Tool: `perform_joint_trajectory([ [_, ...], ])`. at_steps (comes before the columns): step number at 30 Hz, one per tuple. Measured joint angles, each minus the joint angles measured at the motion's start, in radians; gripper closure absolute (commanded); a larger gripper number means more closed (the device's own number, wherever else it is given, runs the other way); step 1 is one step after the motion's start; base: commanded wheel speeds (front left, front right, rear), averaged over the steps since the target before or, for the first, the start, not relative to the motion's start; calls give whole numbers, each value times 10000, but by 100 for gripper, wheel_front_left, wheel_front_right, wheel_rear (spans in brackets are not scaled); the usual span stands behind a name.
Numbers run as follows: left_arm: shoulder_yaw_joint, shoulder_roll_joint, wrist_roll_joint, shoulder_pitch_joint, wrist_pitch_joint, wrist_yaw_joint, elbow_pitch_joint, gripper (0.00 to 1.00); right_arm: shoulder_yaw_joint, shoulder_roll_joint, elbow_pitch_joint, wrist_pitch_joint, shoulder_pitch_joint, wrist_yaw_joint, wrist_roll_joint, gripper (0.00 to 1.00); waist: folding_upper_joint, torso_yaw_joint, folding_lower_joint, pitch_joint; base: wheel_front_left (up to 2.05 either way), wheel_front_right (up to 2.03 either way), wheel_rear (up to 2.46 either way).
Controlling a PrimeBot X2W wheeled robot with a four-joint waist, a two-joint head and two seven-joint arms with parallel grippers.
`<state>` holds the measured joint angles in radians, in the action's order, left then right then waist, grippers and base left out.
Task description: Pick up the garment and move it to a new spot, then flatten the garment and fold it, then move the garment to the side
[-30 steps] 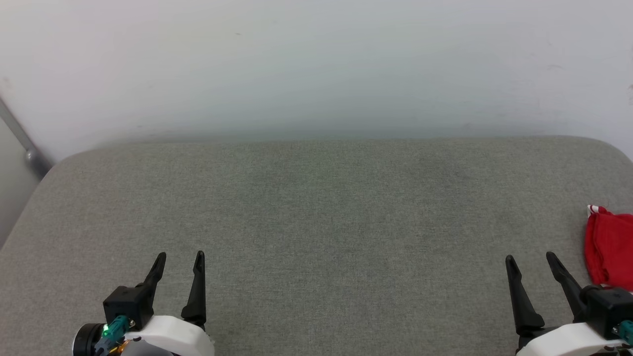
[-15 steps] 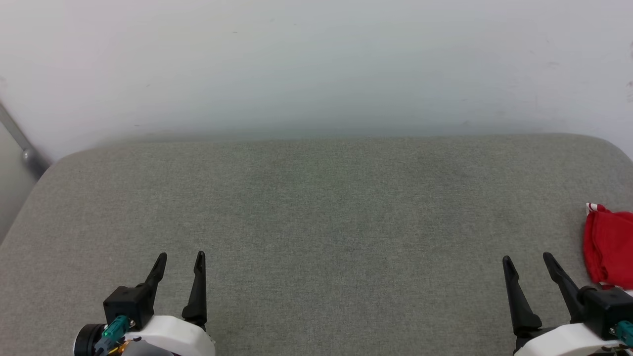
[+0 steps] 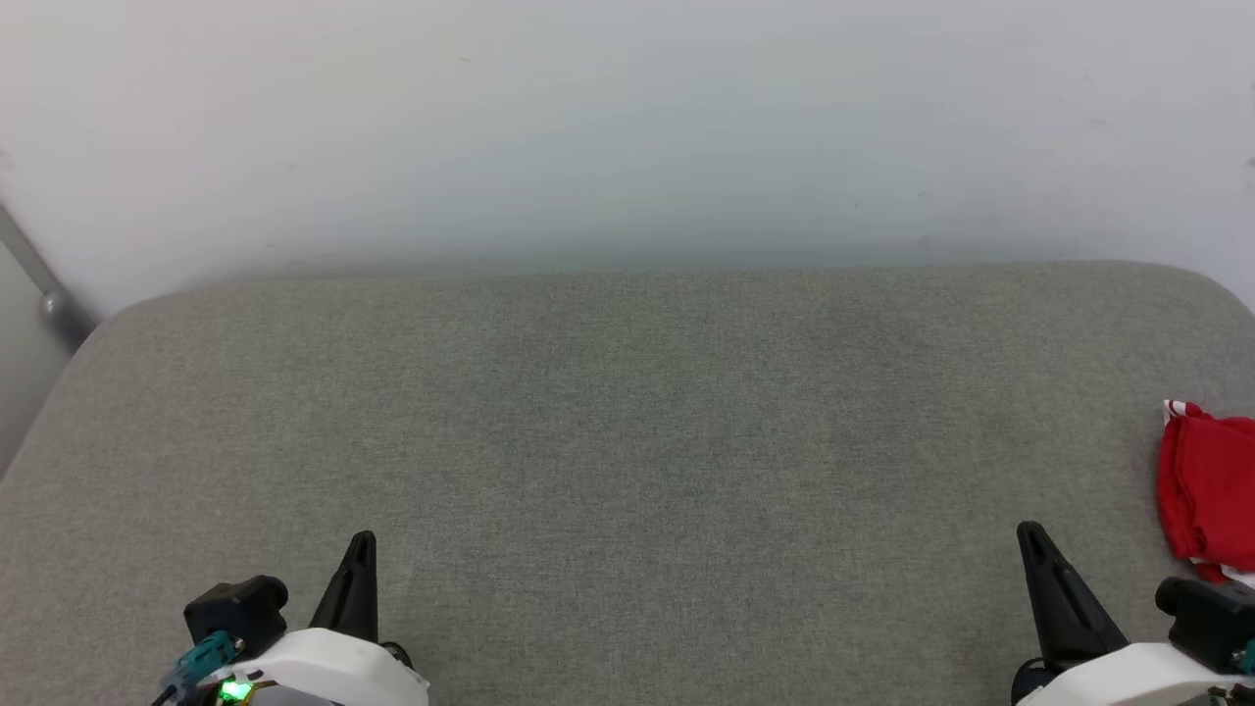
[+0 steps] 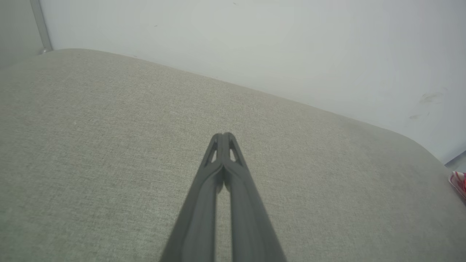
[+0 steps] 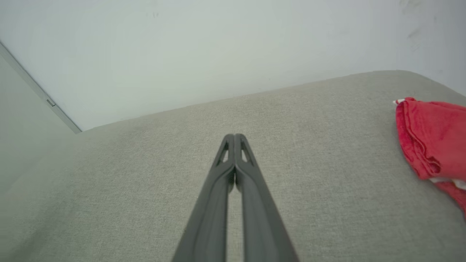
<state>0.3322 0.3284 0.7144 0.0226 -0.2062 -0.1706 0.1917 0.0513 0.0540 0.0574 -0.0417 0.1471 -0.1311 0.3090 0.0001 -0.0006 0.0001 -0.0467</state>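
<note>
The garment (image 3: 1208,482), bright red with a bit of white striped trim, lies folded at the far right edge of the grey cushioned surface (image 3: 627,431); it also shows at the right of the right wrist view as the garment (image 5: 431,140), and a small sliver of it (image 4: 459,181) sits at the right edge of the left wrist view. My right gripper (image 3: 1031,534) is held above the surface at the lower right, shut and empty, a short way left of the garment. My left gripper (image 3: 363,541) is at the lower left, shut with nothing in it. Both wrist views show fingers pressed together: left gripper (image 4: 223,135), right gripper (image 5: 234,136).
A pale wall (image 3: 627,127) rises right behind the grey surface. A grey metal bar (image 3: 39,284) slants down at the far left beside the surface's rounded corner. The surface's rounded back right corner (image 3: 1216,289) lies above the garment.
Both grippers have gone from open to shut and drawn back slightly toward the bottom of the head view. The garment has stayed in place.
</note>
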Motion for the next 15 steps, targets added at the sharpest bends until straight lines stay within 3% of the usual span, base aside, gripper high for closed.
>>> perform_joint_trajectory([
  [2, -253, -144, 522, 22, 182, 192, 54, 100, -8, 23, -188, -2, -100, 0, 802, 100, 0, 0, 0, 17, 0, 0, 0],
  [15, -972, -596, 2073, 150, 677, 683, 180, 100, -10, 88, -686, -44, -545, 2, 3072, 100, 0, 1, 0, 73, 0, 0, 0],
])
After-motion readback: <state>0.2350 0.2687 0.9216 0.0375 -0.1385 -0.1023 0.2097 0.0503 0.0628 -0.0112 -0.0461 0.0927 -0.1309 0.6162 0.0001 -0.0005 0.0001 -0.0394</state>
